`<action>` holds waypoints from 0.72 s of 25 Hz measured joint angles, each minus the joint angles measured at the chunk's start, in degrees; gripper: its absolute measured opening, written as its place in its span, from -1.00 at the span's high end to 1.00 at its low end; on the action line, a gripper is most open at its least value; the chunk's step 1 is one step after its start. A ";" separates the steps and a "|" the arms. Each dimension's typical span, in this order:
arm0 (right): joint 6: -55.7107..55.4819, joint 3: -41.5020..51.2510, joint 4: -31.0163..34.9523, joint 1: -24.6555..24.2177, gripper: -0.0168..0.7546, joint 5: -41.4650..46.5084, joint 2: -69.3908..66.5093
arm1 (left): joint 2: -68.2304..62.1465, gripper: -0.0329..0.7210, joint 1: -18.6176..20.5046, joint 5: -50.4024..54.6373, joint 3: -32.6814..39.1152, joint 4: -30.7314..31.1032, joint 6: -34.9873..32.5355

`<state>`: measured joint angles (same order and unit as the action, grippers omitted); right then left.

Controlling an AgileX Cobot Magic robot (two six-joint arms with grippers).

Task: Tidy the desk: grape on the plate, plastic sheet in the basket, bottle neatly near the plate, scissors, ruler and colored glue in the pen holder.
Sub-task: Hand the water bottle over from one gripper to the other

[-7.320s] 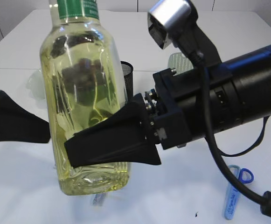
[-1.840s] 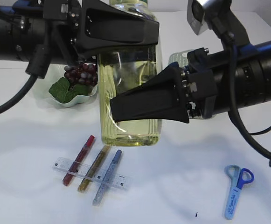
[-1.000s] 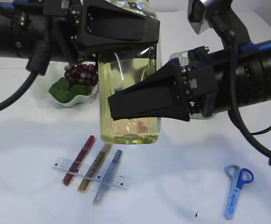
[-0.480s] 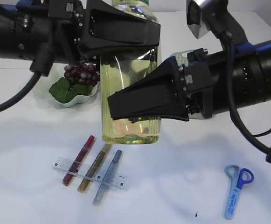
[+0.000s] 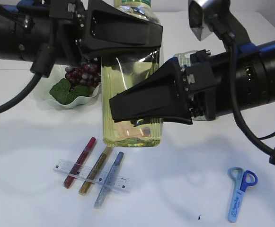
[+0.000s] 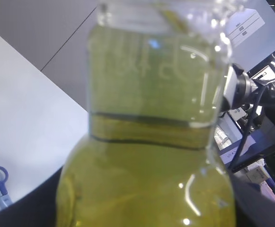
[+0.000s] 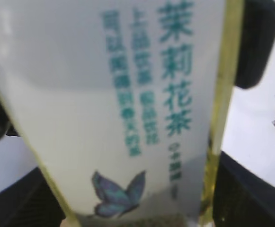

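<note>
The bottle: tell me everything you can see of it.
The bottle is clear, looks like plastic, and is filled with pale yellow-green liquid almost to the neck. It has a green band near the top and a white label with teal characters and a butterfly. It stands upright, its base well above the white table, right of the plate of grapes. The left pincer flanks its upper part and the right pincer its lower body.

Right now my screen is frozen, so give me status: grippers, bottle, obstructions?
Both grippers around bottle, left gripper high, right gripper low. Bottle upright. Glue sticks, ruler directly in front.
</note>
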<state>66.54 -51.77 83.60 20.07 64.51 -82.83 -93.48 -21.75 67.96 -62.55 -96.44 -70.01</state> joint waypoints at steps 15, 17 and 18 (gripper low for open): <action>-6.13 0.00 -2.01 0.00 -0.78 -0.01 0.00 | 0.00 -0.32 0.10 -0.49 0.00 1.86 0.99; -6.35 0.00 -2.28 0.00 -0.78 0.08 0.00 | 0.00 -0.32 0.21 -0.49 0.00 2.08 1.03; -6.48 0.00 -2.54 0.00 -0.78 0.08 0.00 | 0.00 -0.32 0.35 -0.49 0.00 2.24 1.12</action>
<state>60.06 -51.77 81.06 20.07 64.59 -82.83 -93.48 -21.40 67.47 -62.55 -94.20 -68.88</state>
